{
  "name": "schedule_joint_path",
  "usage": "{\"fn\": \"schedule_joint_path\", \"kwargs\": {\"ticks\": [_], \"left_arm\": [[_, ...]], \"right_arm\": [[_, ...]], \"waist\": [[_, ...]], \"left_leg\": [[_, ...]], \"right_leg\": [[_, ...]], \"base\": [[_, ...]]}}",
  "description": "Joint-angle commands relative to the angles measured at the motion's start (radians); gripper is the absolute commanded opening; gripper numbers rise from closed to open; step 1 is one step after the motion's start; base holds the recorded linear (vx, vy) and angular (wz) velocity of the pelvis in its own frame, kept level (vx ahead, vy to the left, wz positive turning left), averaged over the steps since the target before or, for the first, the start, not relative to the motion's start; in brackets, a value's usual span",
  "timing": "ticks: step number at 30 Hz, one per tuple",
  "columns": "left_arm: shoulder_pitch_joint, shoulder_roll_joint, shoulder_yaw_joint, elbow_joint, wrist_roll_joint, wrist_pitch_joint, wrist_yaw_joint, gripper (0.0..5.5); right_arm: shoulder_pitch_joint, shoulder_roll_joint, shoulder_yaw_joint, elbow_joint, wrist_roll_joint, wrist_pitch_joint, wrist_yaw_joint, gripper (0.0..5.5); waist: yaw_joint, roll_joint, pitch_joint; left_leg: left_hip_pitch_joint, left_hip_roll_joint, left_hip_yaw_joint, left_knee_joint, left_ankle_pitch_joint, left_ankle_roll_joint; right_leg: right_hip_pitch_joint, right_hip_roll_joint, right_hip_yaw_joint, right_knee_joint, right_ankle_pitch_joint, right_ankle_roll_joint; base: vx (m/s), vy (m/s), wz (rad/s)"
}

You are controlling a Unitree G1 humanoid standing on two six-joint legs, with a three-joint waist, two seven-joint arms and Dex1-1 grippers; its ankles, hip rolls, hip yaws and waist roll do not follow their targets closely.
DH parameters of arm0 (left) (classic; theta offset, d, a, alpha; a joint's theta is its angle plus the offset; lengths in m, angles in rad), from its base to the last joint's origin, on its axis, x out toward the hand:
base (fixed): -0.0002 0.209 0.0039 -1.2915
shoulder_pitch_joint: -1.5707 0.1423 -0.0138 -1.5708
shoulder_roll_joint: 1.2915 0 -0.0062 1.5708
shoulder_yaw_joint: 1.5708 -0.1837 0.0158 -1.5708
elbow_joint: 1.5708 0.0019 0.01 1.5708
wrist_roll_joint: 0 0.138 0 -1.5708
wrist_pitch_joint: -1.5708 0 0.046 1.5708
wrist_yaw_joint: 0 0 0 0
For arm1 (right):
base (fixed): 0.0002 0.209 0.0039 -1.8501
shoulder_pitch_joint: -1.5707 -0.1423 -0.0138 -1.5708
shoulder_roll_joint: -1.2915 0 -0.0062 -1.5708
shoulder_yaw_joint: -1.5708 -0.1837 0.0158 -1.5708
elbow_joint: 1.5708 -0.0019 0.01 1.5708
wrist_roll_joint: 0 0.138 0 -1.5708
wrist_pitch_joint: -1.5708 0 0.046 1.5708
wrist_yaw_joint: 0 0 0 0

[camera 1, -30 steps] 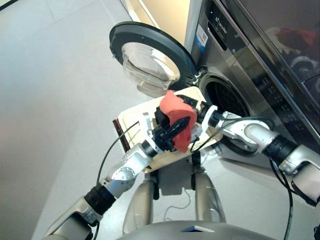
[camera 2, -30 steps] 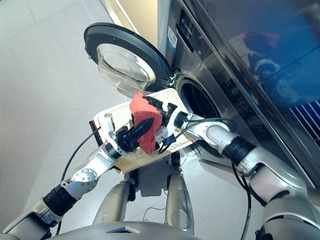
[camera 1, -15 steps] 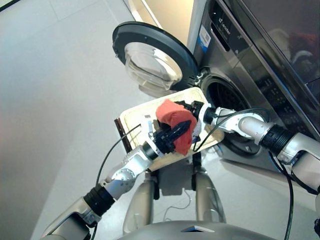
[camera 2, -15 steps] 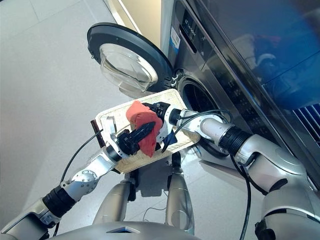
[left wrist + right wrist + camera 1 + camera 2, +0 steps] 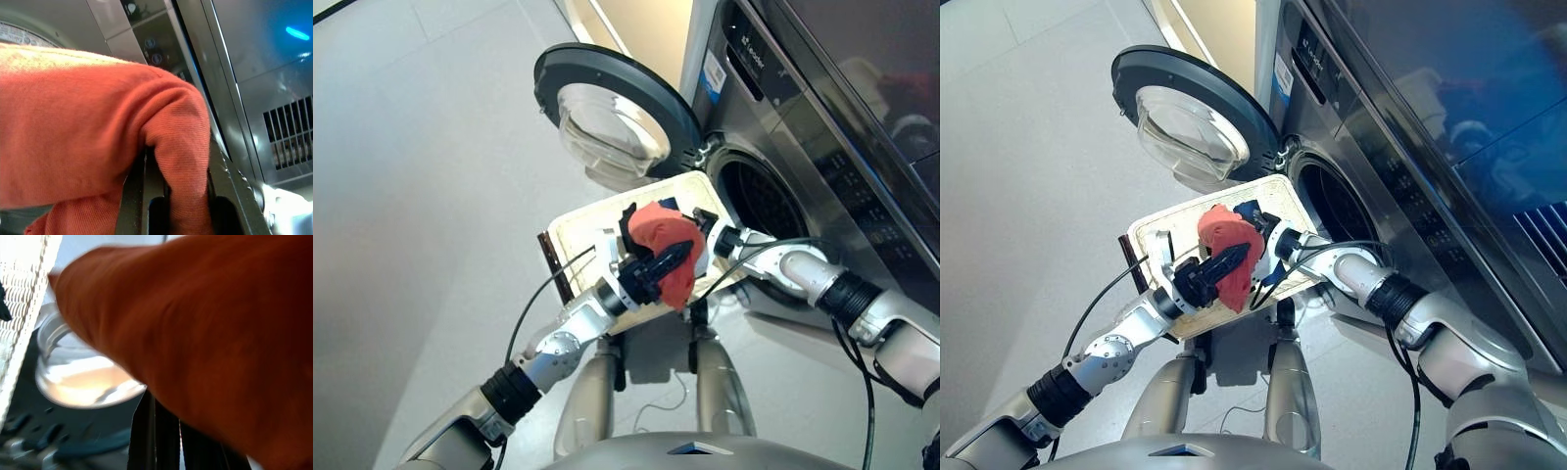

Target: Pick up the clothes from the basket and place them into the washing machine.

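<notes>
My left gripper (image 5: 675,257) is shut on the red cloth (image 5: 668,235) and holds it bunched just above the cream wicker basket (image 5: 578,221). In the left wrist view the red cloth (image 5: 98,122) is pinched between the two fingers. My right gripper (image 5: 703,223) is right against the far side of the same cloth, and the red cloth (image 5: 205,333) fills the right wrist view. A navy blue piece (image 5: 1244,208) peeks out behind the red one. The washing machine (image 5: 783,137) stands to the right with its drum opening (image 5: 759,201) just past the basket.
The round door (image 5: 617,103) with its glass bowl hangs open to the left of the porthole, above the basket's far edge. A similar dark unit (image 5: 881,59) is stacked above. Grey floor (image 5: 411,196) lies to the left.
The red cloth in my left gripper has sunk a little toward the basket. My right arm has dropped slightly and stayed close against the cloth.
</notes>
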Motion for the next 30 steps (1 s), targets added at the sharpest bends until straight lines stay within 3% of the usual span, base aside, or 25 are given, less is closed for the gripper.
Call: {"fn": "schedule_joint_path", "kwargs": {"ticks": [1, 9, 18, 19, 20, 30], "left_arm": [[0.029, -0.015, 0.044, -0.095, 0.020, -0.036, -0.033, 0.00], [0.127, 0.002, 0.154, -0.067, 0.035, -0.079, -0.008, 0.00], [0.146, 0.022, 0.157, -0.088, 0.023, -0.085, 0.001, 0.00], [0.148, 0.025, 0.156, -0.092, 0.018, -0.087, 0.000, 0.00], [0.146, 0.026, 0.153, -0.095, 0.012, -0.090, -0.001, 0.00], [0.096, 0.044, 0.097, -0.126, -0.011, -0.084, 0.002, 0.00]], "right_arm": [[0.023, 0.045, -0.106, -0.086, 0.147, 0.002, -0.088, 0.00], [0.167, 0.063, -0.210, -0.096, 0.223, -0.014, -0.123, 0.00], [0.195, 0.046, -0.251, -0.113, 0.206, 0.003, -0.197, 0.00], [0.195, 0.046, -0.250, -0.114, 0.200, 0.004, -0.206, 2.03], [0.191, 0.044, -0.244, -0.111, 0.187, 0.011, -0.216, 5.50], [0.096, 0.005, -0.124, -0.147, 0.121, 0.001, -0.180, 5.50]], "waist": [[0.001, 0.010, 0.015], [-0.002, 0.015, 0.017], [-0.007, 0.016, 0.011], [-0.007, 0.016, 0.010], [-0.007, 0.017, 0.009], [-0.005, 0.015, 0.005]], "left_leg": [[-0.054, -0.021, -0.026, 0.020, 0.021, 0.024], [-0.058, -0.021, -0.028, 0.016, 0.026, 0.021], [-0.062, -0.019, -0.031, 0.018, 0.026, 0.020], [-0.062, -0.019, -0.031, 0.019, 0.025, 0.021], [-0.062, -0.019, -0.030, 0.020, 0.025, 0.021], [-0.063, -0.020, -0.029, 0.021, 0.023, 0.020]], "right_leg": [[0.050, -0.001, -0.033, 0.013, -0.013, 0.018], [0.047, -0.001, -0.038, 0.012, -0.014, 0.018], [0.043, 0.000, -0.039, 0.013, -0.012, 0.019], [0.042, 0.001, -0.038, 0.014, -0.012, 0.019], [0.041, 0.000, -0.037, 0.014, -0.013, 0.018], [0.040, 0.000, -0.035, 0.014, -0.012, 0.018]], "base": [[0.000, 0.000, 0.000], [0.000, 0.000, 0.000], [0.000, 0.000, 0.000], [0.000, 0.000, 0.000], [0.000, 0.000, 0.000], [0.000, 0.000, 0.000]]}}
